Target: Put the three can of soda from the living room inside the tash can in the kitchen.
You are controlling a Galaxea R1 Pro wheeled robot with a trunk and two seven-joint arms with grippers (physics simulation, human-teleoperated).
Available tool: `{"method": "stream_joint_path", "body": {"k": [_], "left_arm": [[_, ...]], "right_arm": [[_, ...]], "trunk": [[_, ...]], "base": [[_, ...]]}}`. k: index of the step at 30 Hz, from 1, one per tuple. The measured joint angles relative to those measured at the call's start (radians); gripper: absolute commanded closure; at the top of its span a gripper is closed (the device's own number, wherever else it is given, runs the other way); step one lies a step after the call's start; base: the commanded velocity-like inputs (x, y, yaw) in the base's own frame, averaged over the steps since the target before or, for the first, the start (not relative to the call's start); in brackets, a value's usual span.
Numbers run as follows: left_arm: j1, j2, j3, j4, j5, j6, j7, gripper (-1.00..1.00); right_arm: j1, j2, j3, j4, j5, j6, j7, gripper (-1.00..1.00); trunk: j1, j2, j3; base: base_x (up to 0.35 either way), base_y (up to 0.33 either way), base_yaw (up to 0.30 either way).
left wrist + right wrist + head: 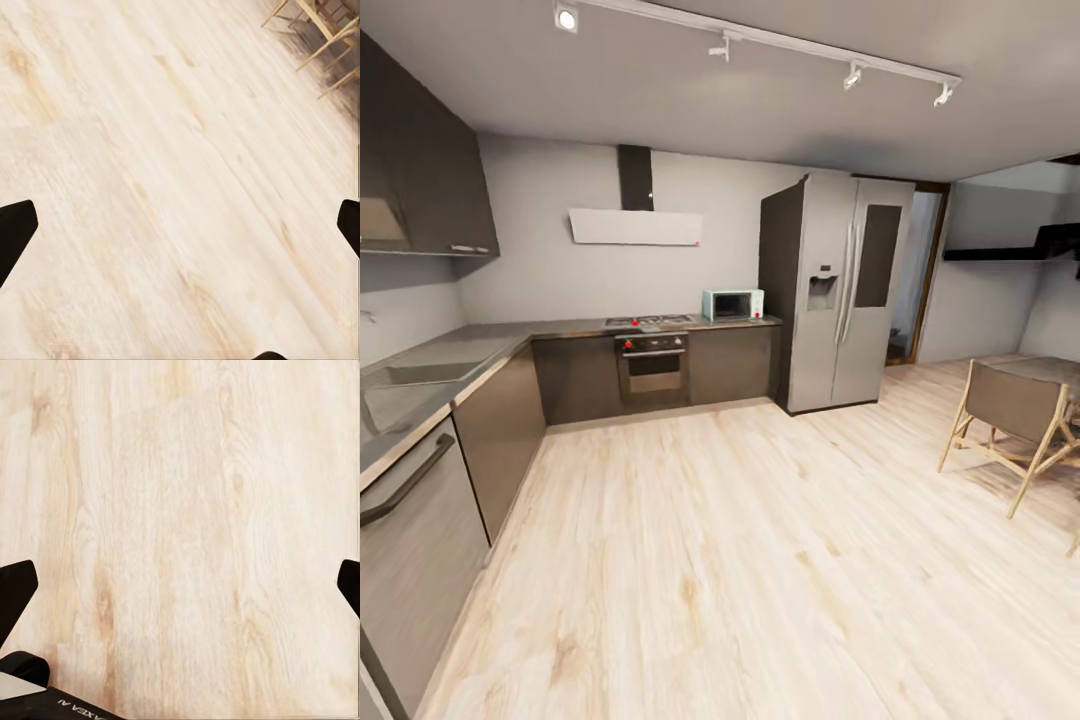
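Observation:
The cans of soda, the tash can and the living room are out of view. I am in a kitchen with a light wood plank floor (pixel 740 560). In the left wrist view my left gripper (pixel 180 225) hangs open over bare floor, its dark fingertips (pixel 16 225) far apart at the frame's sides, nothing between them. My right gripper (pixel 180 585) is likewise open over floor planks, with one dark fingertip (pixel 16 589) at each side and nothing held.
Dark cabinets under a grey counter (pixel 430 370) run along the left and back walls, with an oven (pixel 652 368), a small microwave (pixel 732 304) and a steel fridge (pixel 838 290). A wooden chair (pixel 1010 420) stands at the right beside a table. A doorway (pixel 915 275) opens past the fridge.

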Motion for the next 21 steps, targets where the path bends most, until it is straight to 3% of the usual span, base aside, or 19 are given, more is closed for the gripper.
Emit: {"method": "stream_joint_path", "body": {"k": [21], "left_arm": [[0.0,0.0,0.0,0.0,0.0,0.0,0.0,-1.0]], "right_arm": [[0.0,0.0,0.0,0.001,0.0,0.0,0.0,-1.0]], "trunk": [[0.0,0.0,0.006]], "base": [[0.0,0.0,-0.266]]}}
